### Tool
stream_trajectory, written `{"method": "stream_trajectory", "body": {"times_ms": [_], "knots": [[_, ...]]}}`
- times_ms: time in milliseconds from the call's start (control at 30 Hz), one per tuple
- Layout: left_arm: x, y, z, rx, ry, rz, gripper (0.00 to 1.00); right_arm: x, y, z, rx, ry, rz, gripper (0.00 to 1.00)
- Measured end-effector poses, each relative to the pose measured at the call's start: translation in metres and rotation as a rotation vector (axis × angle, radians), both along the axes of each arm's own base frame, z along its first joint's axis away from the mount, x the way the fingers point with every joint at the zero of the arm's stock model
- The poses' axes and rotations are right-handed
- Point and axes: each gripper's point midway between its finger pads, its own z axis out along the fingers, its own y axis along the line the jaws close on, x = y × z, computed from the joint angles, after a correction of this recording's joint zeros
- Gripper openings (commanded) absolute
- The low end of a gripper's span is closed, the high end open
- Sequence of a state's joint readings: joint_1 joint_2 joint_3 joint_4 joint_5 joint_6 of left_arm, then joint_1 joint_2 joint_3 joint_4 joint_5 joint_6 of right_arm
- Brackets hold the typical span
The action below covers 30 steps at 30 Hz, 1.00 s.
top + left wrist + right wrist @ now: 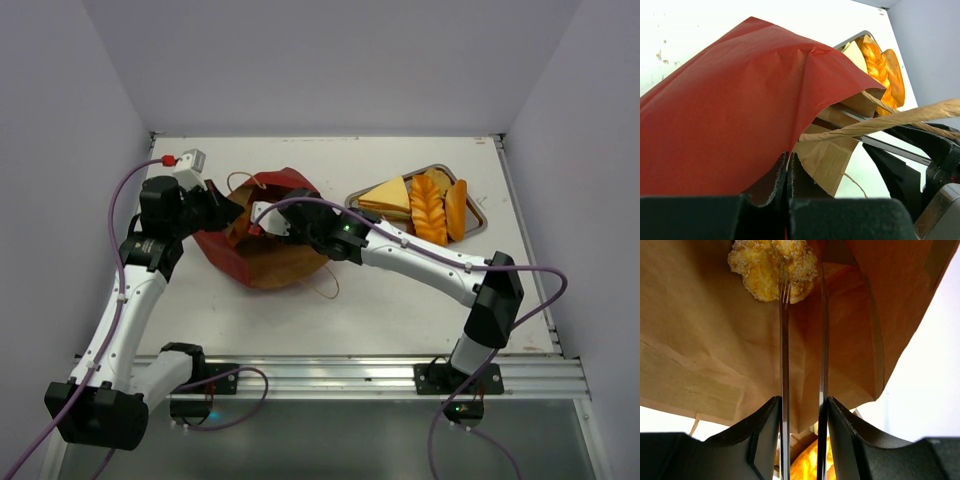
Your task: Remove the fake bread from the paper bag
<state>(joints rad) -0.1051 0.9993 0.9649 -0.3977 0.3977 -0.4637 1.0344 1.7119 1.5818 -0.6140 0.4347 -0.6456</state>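
The paper bag (268, 258), red outside and brown inside, lies on its side with its mouth facing right. My left gripper (226, 212) is shut on the bag's upper edge (788, 161), holding it up. My right gripper (290, 222) holds metal tongs (785, 340) that reach into the bag. In the right wrist view the tong tips are at a sesame-topped golden roll (771, 267) deep inside the bag (705, 330); I cannot tell whether they touch it. A yellow-topped sandwich (385, 198), a braided loaf (428, 210) and an oval roll (457, 208) lie on the tray.
The steel tray (480, 226) stands at the back right, close to the bag's mouth. A string handle (900, 117) crosses the left wrist view, and another loops onto the table (325, 290). Walls close in the left, right and back sides.
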Motion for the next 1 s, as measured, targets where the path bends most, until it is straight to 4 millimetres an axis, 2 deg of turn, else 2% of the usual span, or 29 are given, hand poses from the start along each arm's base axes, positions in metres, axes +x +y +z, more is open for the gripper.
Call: {"method": "stream_trajectory", "body": {"times_ms": [300,600,767,867,900,967,1000], "knots": [[0.0,0.0,0.0,0.0,0.0,-0.001,0.0,0.005,0.005,-0.002,-0.006,-0.007,-0.008,0.46],[-0.001,-0.001,0.0,-0.002,0.0,-0.006,0.0,0.01,0.01,-0.017,-0.039,0.007,-0.014,0.47],[-0.001,-0.002,0.0,-0.004,0.0,-0.01,0.0,0.012,0.015,-0.018,-0.036,0.005,-0.016,0.46],[-0.001,-0.002,0.0,-0.004,0.001,-0.01,0.0,0.014,0.017,-0.017,-0.035,0.003,-0.019,0.37],[-0.001,-0.002,0.0,-0.004,0.001,-0.01,0.0,0.015,0.017,-0.018,-0.035,0.004,-0.02,0.29],[-0.001,-0.002,0.0,-0.004,0.001,-0.01,0.0,0.015,0.018,-0.019,-0.037,0.004,-0.025,0.21],[-0.001,-0.002,0.0,-0.004,0.001,-0.011,0.0,0.016,0.018,-0.02,-0.037,0.005,-0.027,0.12]]}}
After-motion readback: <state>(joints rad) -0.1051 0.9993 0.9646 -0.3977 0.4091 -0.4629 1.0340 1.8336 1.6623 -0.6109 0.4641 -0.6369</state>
